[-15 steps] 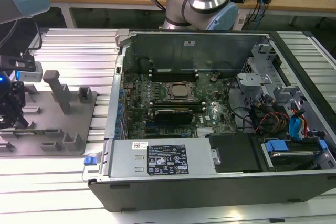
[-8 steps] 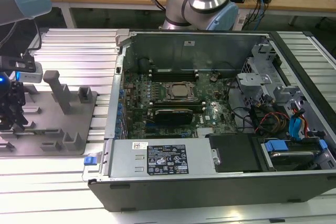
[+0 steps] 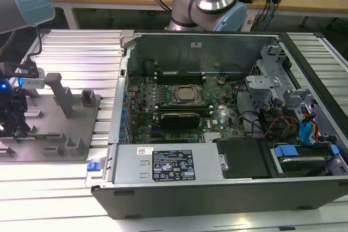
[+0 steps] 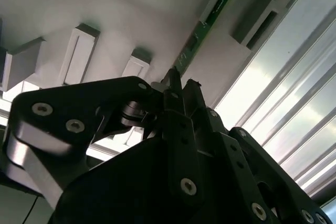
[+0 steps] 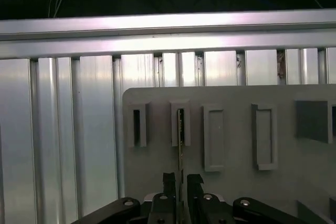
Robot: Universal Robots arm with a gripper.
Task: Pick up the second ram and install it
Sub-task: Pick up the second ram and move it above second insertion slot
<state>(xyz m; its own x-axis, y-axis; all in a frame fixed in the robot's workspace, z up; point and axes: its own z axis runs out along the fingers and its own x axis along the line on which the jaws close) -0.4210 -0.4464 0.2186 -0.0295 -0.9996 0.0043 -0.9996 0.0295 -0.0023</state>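
Note:
The second ram [image 4: 206, 22] is a thin green stick standing on edge in a slotted block of the grey fixture plate [image 5: 231, 177]. Seen edge-on, the second ram [image 5: 181, 140] runs from its slot down between my fingers. My gripper [image 5: 181, 182] straddles the stick's middle, one black finger on each side with a narrow gap showing, so it reads as open. In the second wrist view my gripper [image 4: 182, 82] has its tips near the stick's middle. In the exterior view my gripper [image 3: 12, 117] hangs low over the fixture at the exterior view's left.
The open computer case [image 3: 217, 186] lies at the exterior view's centre and right, with the motherboard [image 3: 185, 104] and its black slots inside. Grey fixture blocks [image 3: 61, 99] stand on the plate. Ribbed aluminium table [image 5: 63, 129] surrounds the fixture.

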